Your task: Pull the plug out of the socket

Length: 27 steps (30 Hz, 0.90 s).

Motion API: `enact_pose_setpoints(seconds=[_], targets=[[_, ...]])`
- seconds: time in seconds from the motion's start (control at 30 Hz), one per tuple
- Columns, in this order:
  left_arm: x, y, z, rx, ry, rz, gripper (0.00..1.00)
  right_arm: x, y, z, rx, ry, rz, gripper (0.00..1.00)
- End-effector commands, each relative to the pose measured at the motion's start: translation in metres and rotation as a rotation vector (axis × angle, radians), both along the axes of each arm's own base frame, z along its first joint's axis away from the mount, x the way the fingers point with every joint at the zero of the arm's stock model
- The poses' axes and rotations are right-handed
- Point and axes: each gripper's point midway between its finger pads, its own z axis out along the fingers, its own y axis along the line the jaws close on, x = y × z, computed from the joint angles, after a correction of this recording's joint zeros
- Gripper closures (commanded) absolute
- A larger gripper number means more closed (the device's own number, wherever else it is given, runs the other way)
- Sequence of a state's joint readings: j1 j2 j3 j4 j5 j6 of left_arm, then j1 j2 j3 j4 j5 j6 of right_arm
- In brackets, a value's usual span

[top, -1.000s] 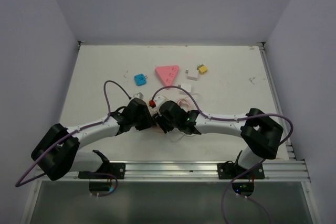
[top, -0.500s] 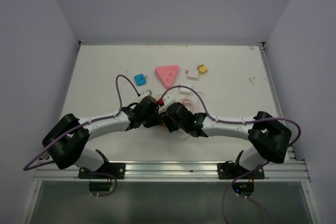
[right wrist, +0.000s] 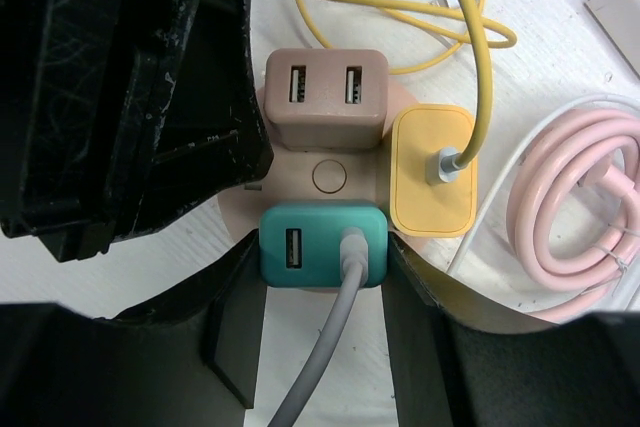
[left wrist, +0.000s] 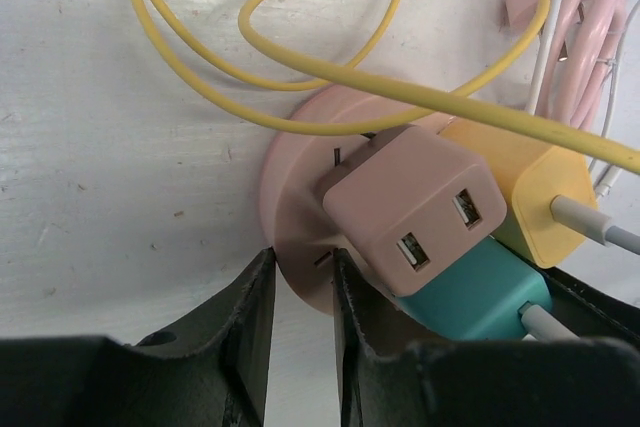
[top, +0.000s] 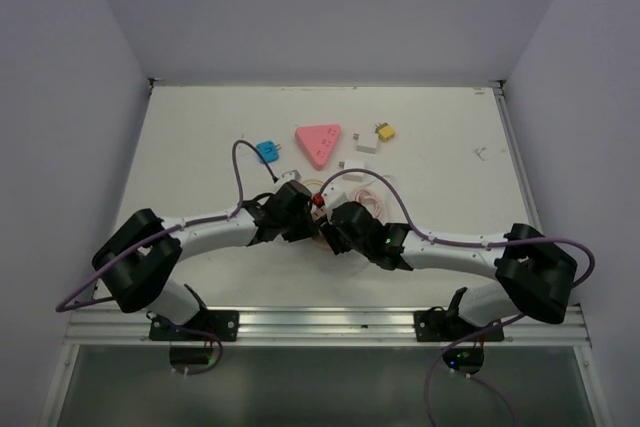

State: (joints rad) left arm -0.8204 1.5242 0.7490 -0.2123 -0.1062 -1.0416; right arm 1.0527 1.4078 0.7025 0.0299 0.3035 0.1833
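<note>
A round pink socket (right wrist: 328, 175) lies flat on the white table with three plugs in it. They are a pink two-port plug (right wrist: 325, 97), a yellow plug (right wrist: 432, 172) on a yellow cable (left wrist: 330, 57), and a teal plug (right wrist: 310, 227) on a grey cable (right wrist: 330, 337). My right gripper (right wrist: 322, 257) is shut on the teal plug, one finger against each side. My left gripper (left wrist: 300, 257) has a narrow gap, with the socket's (left wrist: 300, 197) rim nipped between its fingertips. In the top view both grippers (top: 318, 225) meet at mid-table and hide the socket.
A coiled pink cable (right wrist: 570, 207) lies right of the socket. Farther back are a pink triangular block (top: 318, 141), a blue block (top: 266, 151), a small yellow plug (top: 384, 131) and a white piece (top: 364, 144). Walls close in the table on three sides.
Both grippers have shifted together to the right across the table. The left jaws have narrowed a little; the right jaws have kept their width.
</note>
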Motion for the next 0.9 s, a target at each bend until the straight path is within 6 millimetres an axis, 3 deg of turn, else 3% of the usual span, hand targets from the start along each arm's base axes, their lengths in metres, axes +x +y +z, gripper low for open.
enact_pose_setpoints(seconds=[0.0,0.33,0.57,0.67,0.7,0.87], targets=[[-0.066,0.092,-0.077,0.411,0.251,-0.016,0.76,0.011,0.070,0.178,0.560,-0.290,0.105,1.00],[-0.065,0.088,-0.077,0.451,0.251,-0.035,0.78,0.013,0.088,0.181,0.460,-0.256,0.170,1.00],[-0.065,0.086,-0.078,0.453,0.249,-0.039,0.80,0.014,0.082,0.173,0.375,-0.180,0.129,1.00],[-0.064,0.086,-0.077,0.452,0.249,-0.044,0.80,0.016,0.076,0.161,0.362,-0.173,0.095,1.00],[-0.063,0.084,-0.075,0.443,0.241,-0.043,0.80,0.016,0.071,0.148,0.353,-0.162,0.076,1.00],[-0.053,0.083,-0.051,0.386,0.154,0.015,0.66,0.022,0.062,0.114,0.349,-0.138,0.006,1.00]])
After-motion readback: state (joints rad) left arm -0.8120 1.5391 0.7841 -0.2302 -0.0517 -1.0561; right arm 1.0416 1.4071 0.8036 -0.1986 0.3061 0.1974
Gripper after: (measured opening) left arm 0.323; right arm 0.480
